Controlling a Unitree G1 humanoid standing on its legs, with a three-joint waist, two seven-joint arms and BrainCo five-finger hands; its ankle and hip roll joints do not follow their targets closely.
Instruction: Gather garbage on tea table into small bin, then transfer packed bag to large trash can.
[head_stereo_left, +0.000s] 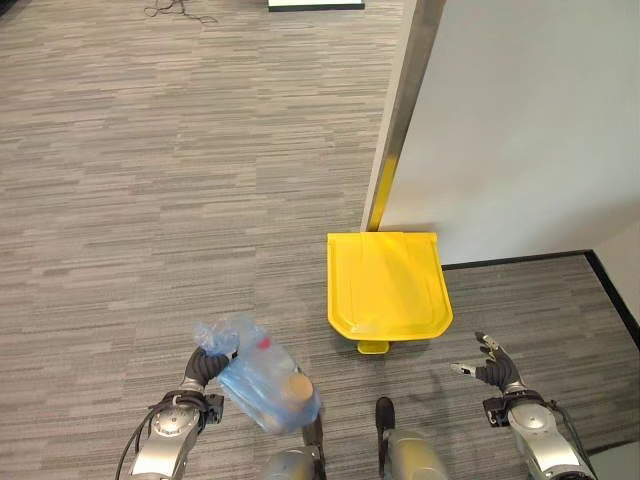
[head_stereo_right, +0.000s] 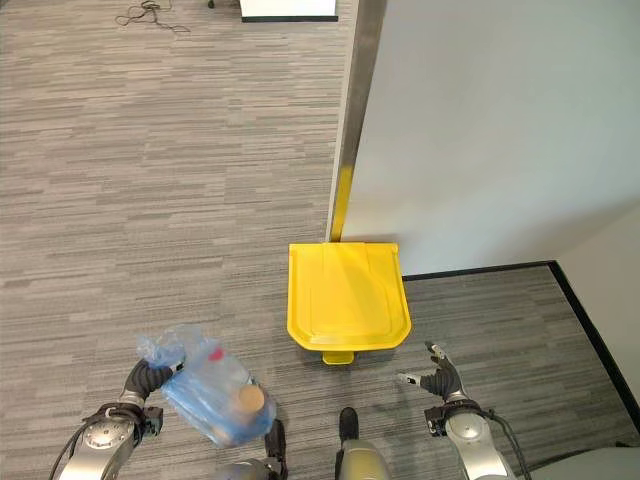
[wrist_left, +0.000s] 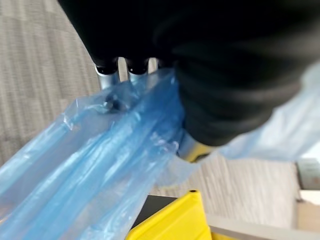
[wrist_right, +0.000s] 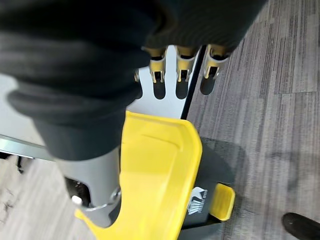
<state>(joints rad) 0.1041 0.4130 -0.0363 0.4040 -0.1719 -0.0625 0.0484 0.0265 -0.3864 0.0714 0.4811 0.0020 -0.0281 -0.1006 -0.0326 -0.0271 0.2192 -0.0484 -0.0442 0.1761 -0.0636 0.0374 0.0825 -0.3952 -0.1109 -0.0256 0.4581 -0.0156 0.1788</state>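
A clear blue plastic bag (head_stereo_left: 262, 382) packed with rubbish hangs from my left hand (head_stereo_left: 203, 366), whose fingers are curled round its gathered neck at the lower left. The blue film (wrist_left: 95, 170) fills much of the left wrist view. Ahead on the floor stands the large trash can with its yellow lid (head_stereo_left: 386, 285) closed and a yellow pedal (head_stereo_left: 373, 347) at its front. My right hand (head_stereo_left: 492, 366) hovers at the lower right with straight fingers and holds nothing. The yellow lid (wrist_right: 155, 180) lies just past it in the right wrist view.
A white wall (head_stereo_left: 520, 120) with a metal corner post (head_stereo_left: 400, 110) rises right behind the can. Grey striped carpet (head_stereo_left: 150, 200) stretches to the left and ahead. A dark baseboard (head_stereo_left: 520, 260) runs along the wall at the right.
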